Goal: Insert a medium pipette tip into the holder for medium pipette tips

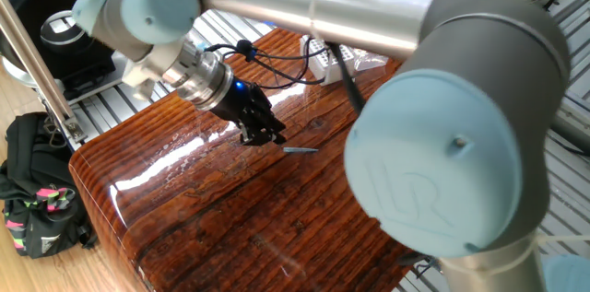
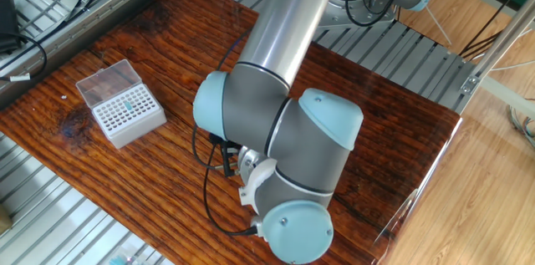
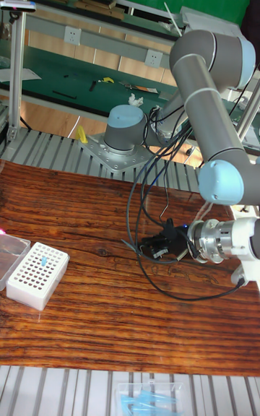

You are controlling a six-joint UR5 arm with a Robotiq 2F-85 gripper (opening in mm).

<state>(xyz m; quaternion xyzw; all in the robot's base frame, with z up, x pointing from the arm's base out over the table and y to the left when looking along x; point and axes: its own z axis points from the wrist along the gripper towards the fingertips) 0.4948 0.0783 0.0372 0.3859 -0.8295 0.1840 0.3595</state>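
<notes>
The medium pipette tip [image 1: 300, 150] lies flat on the wooden table, a thin greyish sliver just right of my fingertips. My gripper [image 1: 262, 137] hangs low over the wood beside it, its black fingers apart with nothing between them; the tip touches neither finger. In the tall fixed view the gripper [image 3: 149, 241] points left. The other fixed view hides the gripper under the arm's wrist. The holder for medium pipette tips [image 2: 126, 113] is a white block with a hole grid and an open clear lid [image 2: 104, 81]; it stands far off near the table's edge [image 3: 36, 274].
The arm's big elbow joint [image 1: 447, 145] blocks much of one fixed view. Black cables [image 3: 148, 192] loop over the table by the wrist. A black bag [image 1: 37, 191] sits on the floor off the table's end. Metal rails [image 2: 75, 223] border the wood.
</notes>
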